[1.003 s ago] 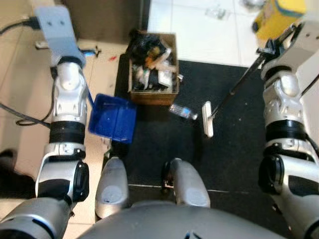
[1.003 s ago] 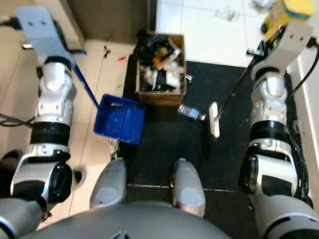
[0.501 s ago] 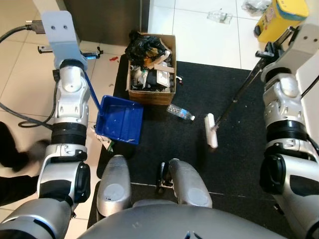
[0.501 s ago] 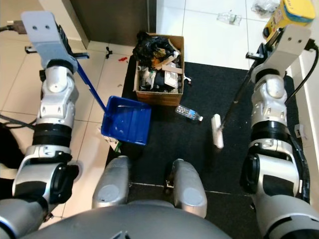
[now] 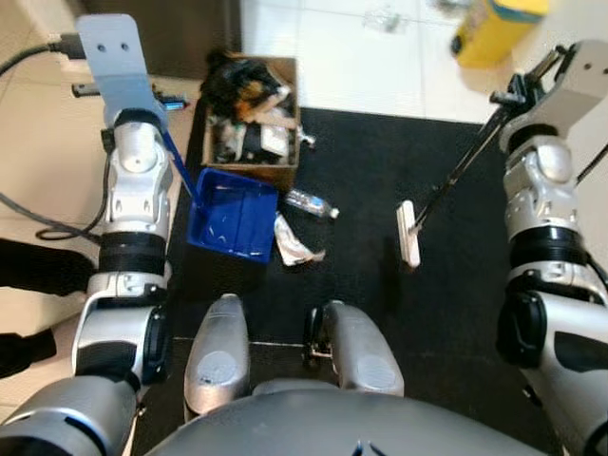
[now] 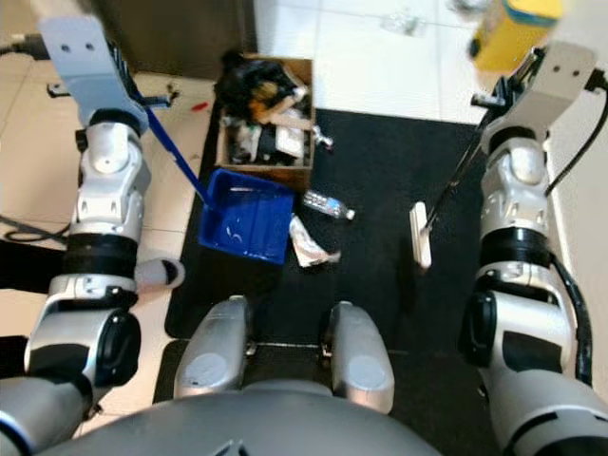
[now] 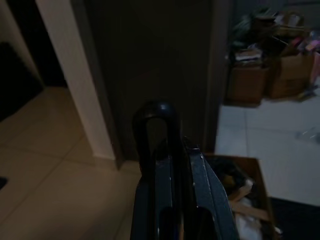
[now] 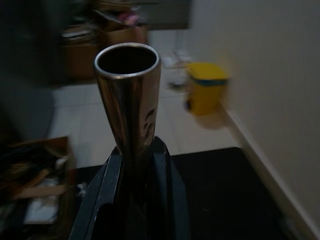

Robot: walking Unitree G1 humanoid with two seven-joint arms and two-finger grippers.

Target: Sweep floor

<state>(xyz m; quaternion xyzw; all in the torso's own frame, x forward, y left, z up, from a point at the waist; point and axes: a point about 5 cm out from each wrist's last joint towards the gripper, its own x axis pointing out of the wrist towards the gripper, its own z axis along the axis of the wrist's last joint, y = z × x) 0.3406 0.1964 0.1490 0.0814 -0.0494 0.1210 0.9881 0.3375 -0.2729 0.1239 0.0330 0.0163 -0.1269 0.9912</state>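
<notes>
Broom point(image 5: 408, 233) pinched in my right gripper point(image 8: 132, 165), dustpan point(image 5: 233, 214) in left gripper point(image 7: 170, 165); next I sweep the wrapper point(image 5: 294, 242) panward.

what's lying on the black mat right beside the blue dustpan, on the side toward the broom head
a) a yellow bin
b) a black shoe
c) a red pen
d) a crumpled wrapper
d: a crumpled wrapper lies on the black mat next to the blue dustpan, between it and the broom head, just below the plastic bottle.
</notes>
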